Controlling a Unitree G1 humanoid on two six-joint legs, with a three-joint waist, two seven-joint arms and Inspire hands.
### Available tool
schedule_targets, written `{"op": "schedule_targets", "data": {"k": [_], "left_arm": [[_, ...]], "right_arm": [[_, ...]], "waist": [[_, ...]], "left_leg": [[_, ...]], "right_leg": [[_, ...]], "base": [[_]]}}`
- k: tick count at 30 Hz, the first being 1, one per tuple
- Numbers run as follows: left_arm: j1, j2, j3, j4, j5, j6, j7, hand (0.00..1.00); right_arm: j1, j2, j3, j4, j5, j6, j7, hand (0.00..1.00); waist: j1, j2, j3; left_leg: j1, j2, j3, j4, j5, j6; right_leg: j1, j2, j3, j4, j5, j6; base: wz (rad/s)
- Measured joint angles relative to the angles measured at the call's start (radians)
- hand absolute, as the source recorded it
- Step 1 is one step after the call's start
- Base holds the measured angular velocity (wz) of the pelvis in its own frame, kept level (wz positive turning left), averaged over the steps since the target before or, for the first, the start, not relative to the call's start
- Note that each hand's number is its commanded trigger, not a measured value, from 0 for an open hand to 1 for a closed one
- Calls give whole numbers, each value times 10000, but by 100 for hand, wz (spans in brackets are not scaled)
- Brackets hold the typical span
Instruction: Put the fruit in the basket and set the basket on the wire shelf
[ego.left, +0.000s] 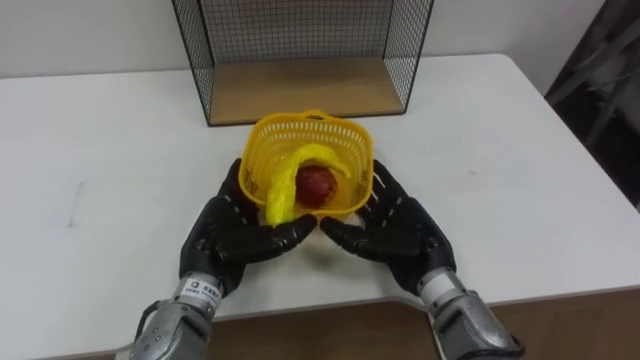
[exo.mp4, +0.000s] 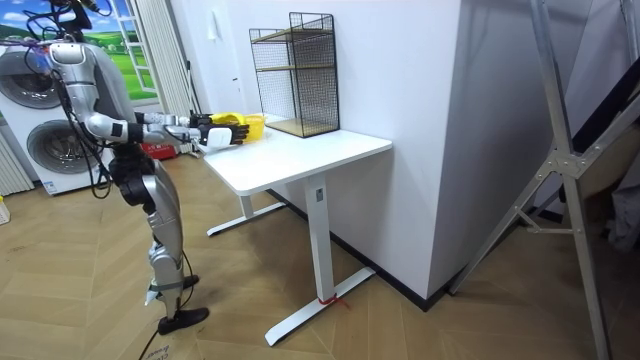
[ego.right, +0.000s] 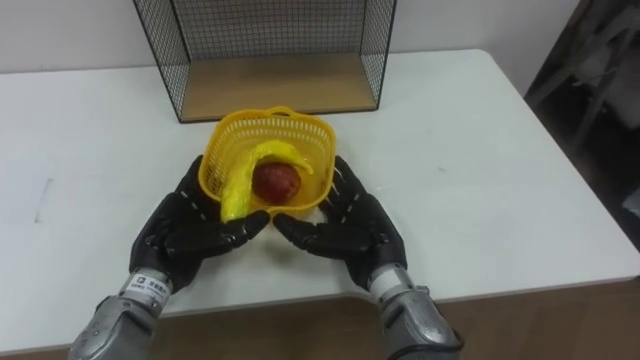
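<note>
— Where is the fruit?

— Both pieces are in the yellow plastic lattice basket (ego.left: 352, 140). A yellow banana (ego.left: 283, 190) leans out over the near rim, and a red apple (ego.left: 316, 185) touches it on its right.

— And where is the basket?

— Over the white table (ego.left: 100, 180), about midway between its front and far edges. I cannot tell whether it rests on the top or hangs just above it.

— What are the hands doing?

— The left hand (ego.left: 235, 235) lies against the basket's left wall and the right hand (ego.left: 395, 230) against its right wall. The fingers of both are spread and fairly straight along the lattice, cradling it rather than curling round it. The thumbs point inward and nearly meet before the near wall. Both wrists cross the table's front edge.

— How does the shelf stand?

— The black wire-mesh shelf (ego.left: 300, 30) stands at the far edge by the wall, with its open front towards the robot. Its wooden board (ego.left: 300, 90) is bare. The basket's far rim is just beside the board's front edge and lies within the width of the opening.

— How much room is there at the sides?

— Bare tabletop stretches well out on both sides of the hands. In the room view the robot stands at the table end on the room view's left, with its arms stretched out over the top. The shelf (exo.mp4: 295, 70) shows a second tier above the first.
</note>
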Motion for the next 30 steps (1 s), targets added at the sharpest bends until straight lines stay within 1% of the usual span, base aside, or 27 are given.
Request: {"op": "schedule_targets", "data": {"k": [3,6,8,10,12,20,23,30], "left_arm": [[-3,-6,5,-73,-113,0,13,0],[-8,-10,14,-472,-116,-1,199,0],[-93,-7,47,-656,-118,-38,214,0],[-357,-33,32,-657,-117,-57,225,0],[-417,-29,31,-687,-118,-116,227,0],[-417,-34,-45,-711,-114,-118,227,0],[-416,-49,-45,-712,-104,-117,225,0],[-417,-196,-43,-719,-104,-118,222,0]], "right_arm": [[0,-27,0,0,-2,0,35,0],[-41,-37,-1,-16,-105,0,35,0],[-138,-39,-2,-19,-170,-13,2,0],[-268,-13,28,-19,-279,-29,-85,0],[-312,-10,31,-24,-349,-100,-169,0],[-529,11,32,-28,-681,-109,-479,0],[-595,69,28,-93,-1039,-109,-662,0],[-769,82,21,-122,-1308,-110,-860,0]], "waist": [[-1,5,0],[1,6,-5],[14,7,-10],[32,9,-12],[15,22,-20],[-20,31,-25],[-21,35,-28],[-21,76,-54]], "left_leg": [[-8,1,-11,-4,0,0],[-54,1,-4,-6,0,0],[-98,1,2,2,0,0],[-96,3,1,11,1,-1],[-95,3,2,9,1,0],[-149,6,-1,9,1,0],[-154,7,-1,9,0,0],[-152,7,-3,7,1,-1]], "right_leg": [[-4,2,-7,-3,0,0],[-59,1,-3,15,0,0],[-121,1,0,46,1,-1],[-119,1,-4,57,1,-2],[-117,1,-3,57,1,-2],[-141,0,-20,51,2,-3],[-140,-1,-34,34,4,-4],[-136,-2,-41,24,5,-4]], "base": [[0],[0],[0],[0],[0],[0],[0],[0]]}}
